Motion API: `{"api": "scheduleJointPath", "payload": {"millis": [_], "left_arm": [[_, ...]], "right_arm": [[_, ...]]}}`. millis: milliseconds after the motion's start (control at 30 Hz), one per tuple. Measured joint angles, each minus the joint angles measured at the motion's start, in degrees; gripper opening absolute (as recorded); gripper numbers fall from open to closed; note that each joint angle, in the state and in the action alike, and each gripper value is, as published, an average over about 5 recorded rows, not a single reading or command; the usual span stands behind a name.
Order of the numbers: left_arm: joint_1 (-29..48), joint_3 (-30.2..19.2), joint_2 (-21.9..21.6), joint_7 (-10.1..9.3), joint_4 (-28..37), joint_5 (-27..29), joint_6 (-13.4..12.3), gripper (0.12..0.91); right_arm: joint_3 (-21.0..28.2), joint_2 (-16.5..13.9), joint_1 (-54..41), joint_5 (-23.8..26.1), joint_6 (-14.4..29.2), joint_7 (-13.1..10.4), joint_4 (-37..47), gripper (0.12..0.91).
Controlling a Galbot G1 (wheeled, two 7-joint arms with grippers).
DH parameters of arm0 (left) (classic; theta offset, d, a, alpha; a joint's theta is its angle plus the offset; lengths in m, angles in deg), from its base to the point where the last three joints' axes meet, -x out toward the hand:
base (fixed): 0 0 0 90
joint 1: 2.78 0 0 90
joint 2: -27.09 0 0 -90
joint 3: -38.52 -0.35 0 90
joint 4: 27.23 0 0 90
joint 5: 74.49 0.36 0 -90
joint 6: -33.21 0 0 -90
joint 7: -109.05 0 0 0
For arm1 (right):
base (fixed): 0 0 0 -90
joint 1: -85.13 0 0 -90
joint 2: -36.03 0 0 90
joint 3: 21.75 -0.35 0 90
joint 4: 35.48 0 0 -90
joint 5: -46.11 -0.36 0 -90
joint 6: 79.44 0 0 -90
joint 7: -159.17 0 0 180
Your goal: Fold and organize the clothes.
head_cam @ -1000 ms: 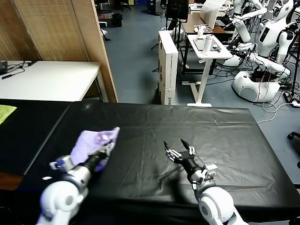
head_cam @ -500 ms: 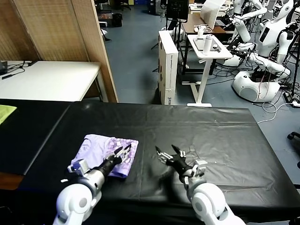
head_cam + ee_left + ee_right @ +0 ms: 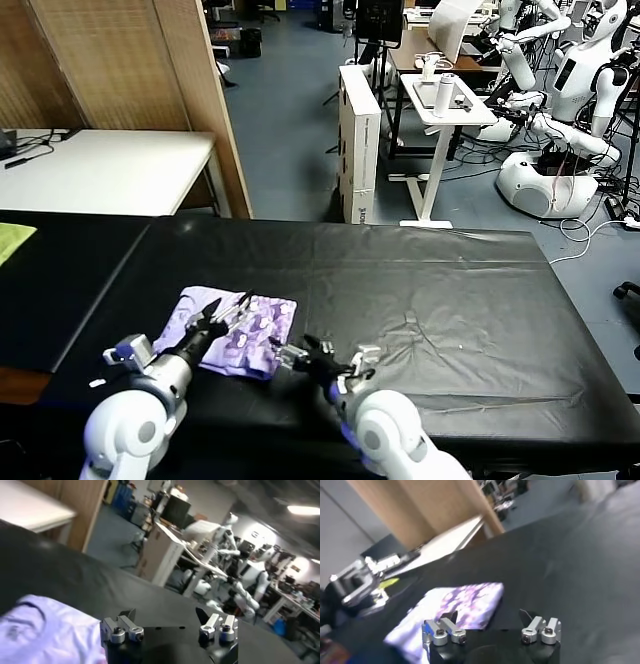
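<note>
Left gripper point(image 3: 222, 312) gapes above the folded T-shirt point(image 3: 245, 335); right gripper point(image 3: 300, 354), open too, hovers beside it.

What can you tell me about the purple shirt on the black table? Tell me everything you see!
The purple shirt is light lavender, thin and wrinkly, with a darker purple-and-white print facing up. It is folded into a small flat bundle lying on the black table, toward the robot's left side. The left tool is over its near edge with its jaws open, not gripping the cloth. The right tool is beside it, open too, not touching it.
</note>
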Motion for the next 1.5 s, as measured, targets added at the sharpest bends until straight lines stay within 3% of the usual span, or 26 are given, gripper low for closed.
{"api": "scheduleJointPath", "payload": {"millis": [67,133,200,433,500,567,733,1133,1200,1333,1500], "left_arm": [[-0.1,0.6,-0.1,0.02,0.2,-0.1,-0.1,0.907],[-0.1,1.2,-0.2,0.04,0.3,-0.3,-0.2,0.907],[0.0,1.9,-0.3,0.04,0.6,-0.6,-0.3,0.907],[0.2,4.8,-1.4,0.06,1.6,-1.7,-0.7,0.907],[0.1,5.5,-1.7,0.10,2.0,-1.8,-0.8,0.907],[0.0,6.1,-1.8,0.18,2.5,-1.8,-0.9,0.907],[-0.2,7.1,-2.0,0.43,3.6,-1.6,-1.2,0.907],[-0.5,7.4,-1.6,0.63,4.8,-0.8,-1.5,0.907],[-0.5,7.4,-1.5,0.66,5.0,-0.7,-1.6,0.907],[-0.4,7.4,-1.1,0.63,5.5,-0.5,-1.6,0.907],[-0.4,7.4,-0.8,0.49,5.8,-0.1,-1.5,0.907]], "right_arm": [[0.1,0.7,-0.2,0.2,0.1,-0.1,1.2,0.867],[0.2,1.1,-0.3,0.5,0.3,0.0,2.3,0.769],[0.1,1.4,-0.2,0.9,0.5,0.1,3.3,0.616],[-0.5,1.6,0.0,2.0,0.3,0.4,3.8,0.229],[-1.0,1.3,0.2,2.5,-0.2,0.1,3.3,0.168],[-1.7,0.8,0.4,3.1,-1.3,-0.5,2.4,0.161],[-4.3,-1.9,1.0,6.7,-4.7,-1.0,-0.5,0.157],[-10.4,-12.0,1.0,11.2,-6.1,4.7,-3.0,0.161],[-11.1,-13.3,1.3,11.5,-5.7,5.3,-3.7,0.201],[-12.1,-15.9,2.2,12.7,-4.6,5.5,-5.4,0.409],[-13.2,-19.5,3.8,16.5,-0.9,5.4,-7.1,0.731]]}}
